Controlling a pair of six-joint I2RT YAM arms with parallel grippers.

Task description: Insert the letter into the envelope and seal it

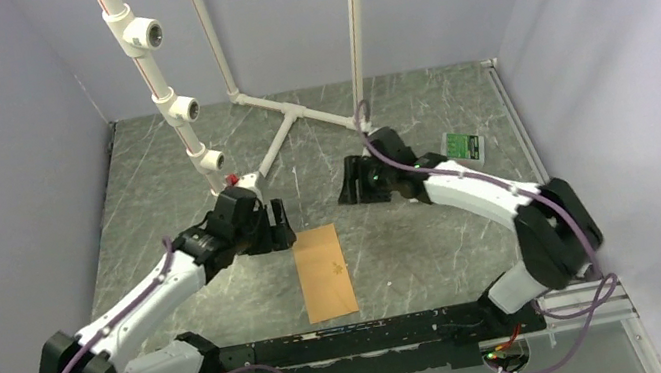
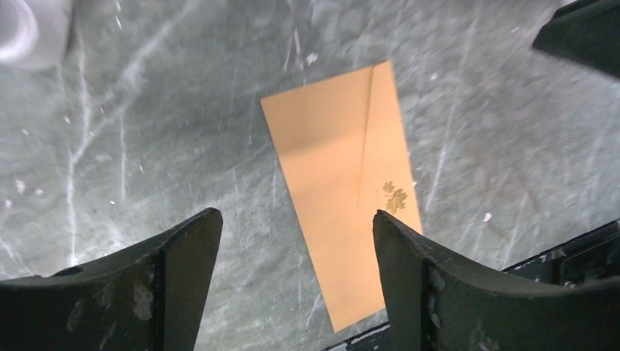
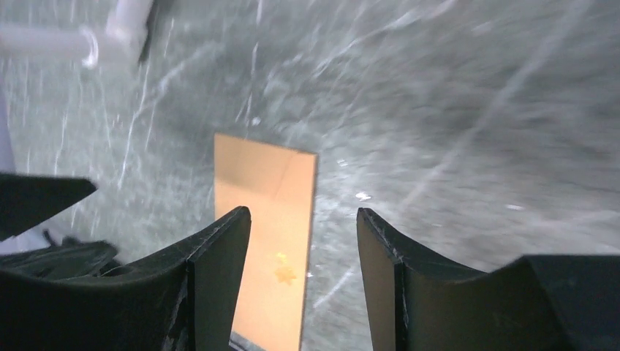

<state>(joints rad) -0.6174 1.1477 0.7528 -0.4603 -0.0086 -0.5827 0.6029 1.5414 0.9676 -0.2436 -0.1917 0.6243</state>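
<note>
Where the black rail (image 1: 362,338) crosses the bottom of the top view, the envelope (image 1: 325,272) lies flat on the grey table (image 1: 438,249) just above it. It sits at mid-frame with its long side running up the picture. A small gold mark (image 2: 395,196) sits on its face where two creases meet. It looks like a leaf or flower, and no writing can be read on it.

Just past the envelope's upper left corner hangs the left claw (image 1: 278,226), spread wide and holding nothing. In its own view the envelope lies beyond the gap, with one finger (image 2: 409,263) covering part of its lower edge. The right claw (image 1: 353,189) hangs to the upper right of the envelope and apart from it, also spread and empty. From its wrist the envelope (image 3: 267,212) shows through the gap, partly behind the left-hand finger (image 3: 219,263).

Farther back, a white pipe frame (image 1: 289,112) stands at upper centre. A green packet (image 1: 464,145) lies at upper right, its print too small to read.
</note>
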